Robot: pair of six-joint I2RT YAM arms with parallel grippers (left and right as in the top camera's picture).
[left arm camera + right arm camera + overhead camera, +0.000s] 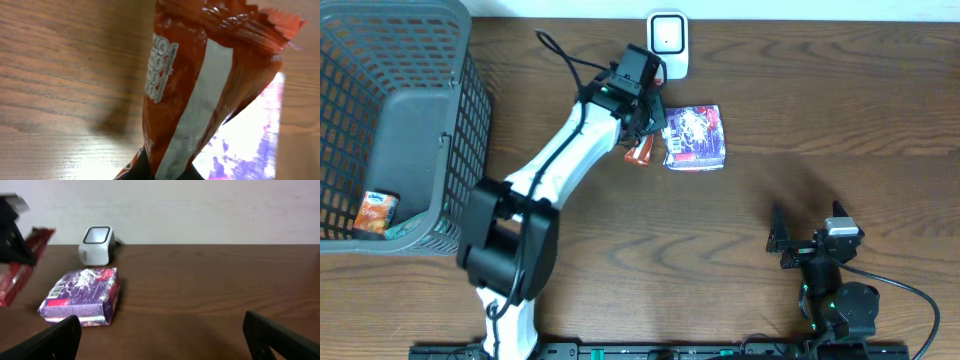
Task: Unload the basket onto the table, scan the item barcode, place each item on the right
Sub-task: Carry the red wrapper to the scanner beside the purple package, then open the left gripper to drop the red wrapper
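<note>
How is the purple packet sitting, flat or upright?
Flat: the purple packet lies broad face down on the table.

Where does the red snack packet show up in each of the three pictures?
Overhead: the red packet is upper middle, held in the left pincer, just left of the purple packet.
Left wrist: it fills the centre and right, very close up.
Right wrist: it is at the far left edge.
Shared landmark: the purple packet lies next to it in every view.
</note>
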